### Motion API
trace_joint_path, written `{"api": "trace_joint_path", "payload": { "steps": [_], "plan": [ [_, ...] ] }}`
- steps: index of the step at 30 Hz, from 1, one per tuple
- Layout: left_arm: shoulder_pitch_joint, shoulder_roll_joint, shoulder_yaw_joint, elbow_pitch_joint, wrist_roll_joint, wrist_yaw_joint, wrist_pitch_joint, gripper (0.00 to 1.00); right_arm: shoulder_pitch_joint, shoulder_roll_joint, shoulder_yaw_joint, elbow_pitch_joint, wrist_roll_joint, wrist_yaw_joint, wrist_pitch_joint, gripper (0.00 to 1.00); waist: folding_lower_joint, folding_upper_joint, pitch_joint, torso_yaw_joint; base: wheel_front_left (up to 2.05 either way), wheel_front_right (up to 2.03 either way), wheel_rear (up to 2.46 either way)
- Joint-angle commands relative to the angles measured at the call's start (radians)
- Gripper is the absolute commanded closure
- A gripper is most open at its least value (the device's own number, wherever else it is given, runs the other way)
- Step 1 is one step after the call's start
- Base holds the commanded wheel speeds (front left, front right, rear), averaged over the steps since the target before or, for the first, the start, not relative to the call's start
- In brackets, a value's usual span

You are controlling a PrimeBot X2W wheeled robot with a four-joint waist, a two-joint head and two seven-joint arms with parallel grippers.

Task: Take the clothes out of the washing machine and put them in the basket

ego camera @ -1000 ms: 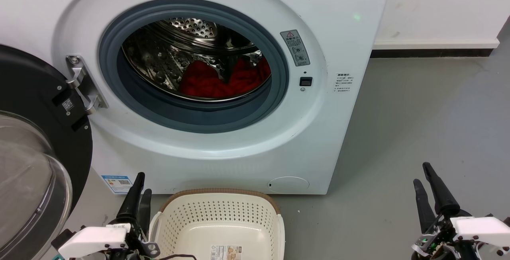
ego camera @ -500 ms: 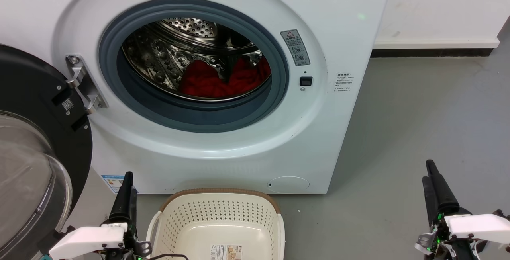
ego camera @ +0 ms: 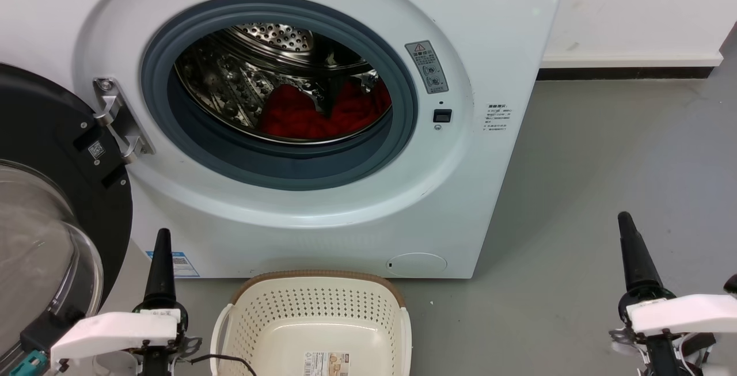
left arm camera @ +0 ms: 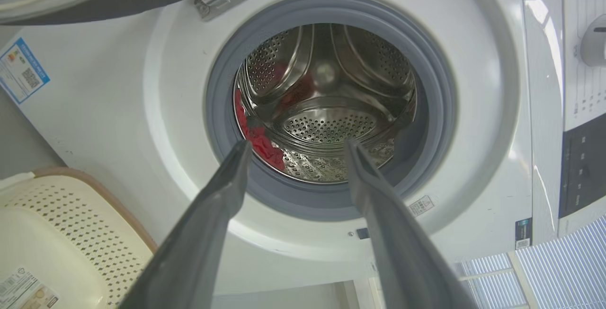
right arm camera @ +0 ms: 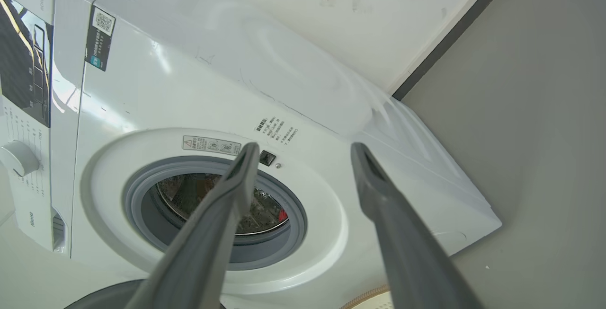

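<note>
The red clothes (ego camera: pixel 305 117) inside the washing machine (ego camera: pixel 495 48) look soft and light; pinch a raised fold. Left pincer (left arm camera: pixel 298 144) and right pincer (right arm camera: pixel 307 147) stand apart, empty

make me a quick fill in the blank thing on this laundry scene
1. The red clothes lie inside the washing machine, in its steel ____.
2. The machine's glass door stands ____.
3. The basket on the floor contains ____ clothes.
4. The left gripper and right gripper, both open, hold ____.

Missing words: drum; open; no; nothing.
</note>
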Motion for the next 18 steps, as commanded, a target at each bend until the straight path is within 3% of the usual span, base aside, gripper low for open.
{"api": "trace_joint_path", "payload": {
  "steps": [1,18],
  "plan": [
    [-0.004,0.002,-0.003,-0.036,0.039,0.003,-0.011,0.00,-0.023,-0.002,0.006,-0.030,-0.050,0.000,-0.010,0.00,0.0000,0.0000,0.001,0.000,0.00,0.00,0.00],
    [0.020,0.003,-0.096,-0.160,0.392,0.100,-0.064,0.00,-0.011,-0.001,0.061,-0.129,-0.450,0.000,-0.064,0.00,0.0000,0.0000,0.006,-0.003,0.00,0.00,0.00]
  ]
}}
